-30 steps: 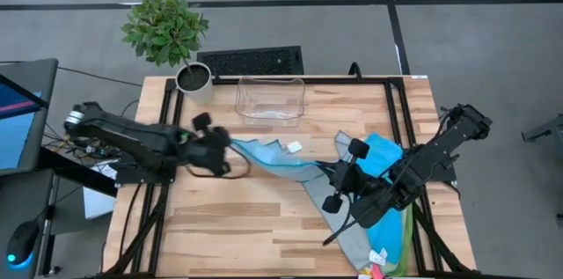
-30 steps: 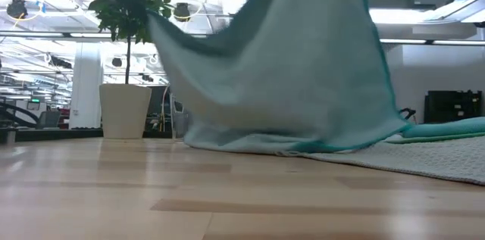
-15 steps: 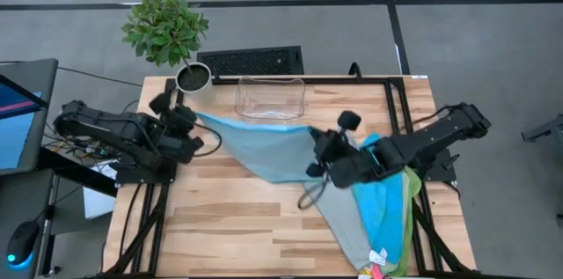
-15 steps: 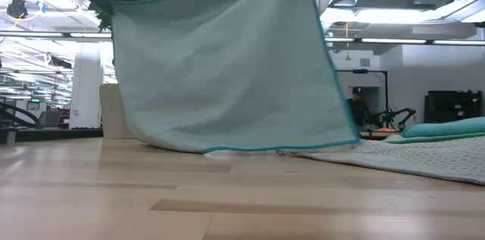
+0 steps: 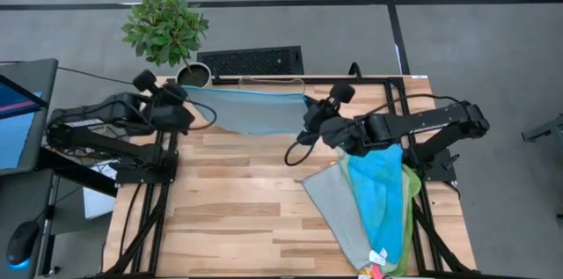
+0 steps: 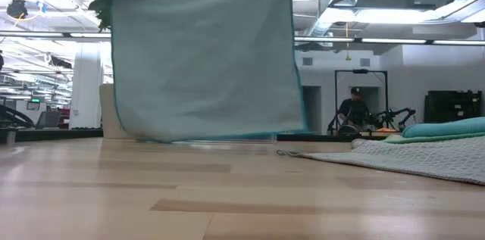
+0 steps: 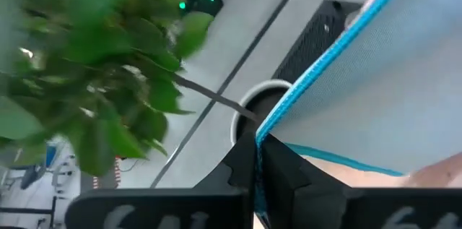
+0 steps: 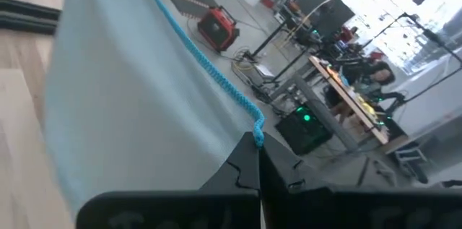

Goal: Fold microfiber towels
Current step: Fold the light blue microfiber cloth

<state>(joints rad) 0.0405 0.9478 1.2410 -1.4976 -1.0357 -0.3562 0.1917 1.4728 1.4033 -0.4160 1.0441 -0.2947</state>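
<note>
A light blue microfiber towel [image 5: 251, 107] with a teal hem hangs spread as a flat sheet [image 6: 201, 54] over the table's far part. My left gripper [image 5: 182, 97] is shut on its upper corner near the plant pot. My right gripper [image 5: 308, 113] is shut on the other upper corner. The lower hem [image 6: 204, 136] hangs just at table height; whether it touches, I cannot tell. More towels lie piled at the right: grey [image 5: 334, 204], bright blue [image 5: 374, 187] and green [image 5: 407, 200]. My left gripper pinches the towel's upper corner [image 7: 264, 134] between its two shut fingers [image 7: 285, 167], where the teal hem turns. The top edge runs taut from there toward the other arm, and the towel hangs below. How many layers, I cannot tell. My right gripper pinches the opposite upper corner [image 8: 258, 137] between its two shut fingers [image 8: 234, 171], right at the teal hem's end. The hem runs straight away from the fingers and the cloth hangs flat below.
A clear plastic bin [image 5: 264, 78] stands at the far edge, mostly hidden behind the held towel. A potted plant [image 5: 165, 28] with its pot [image 5: 195, 74] sits at the far left corner. Bare wood [image 5: 237, 200] fills the table's near left part.
Both grippers have gone up and toward the far edge, the left one also toward the plant pot. The blue towel, whose lower part was draped on the table and pile, now hangs spread flat between them with its top edge drawn taut.
</note>
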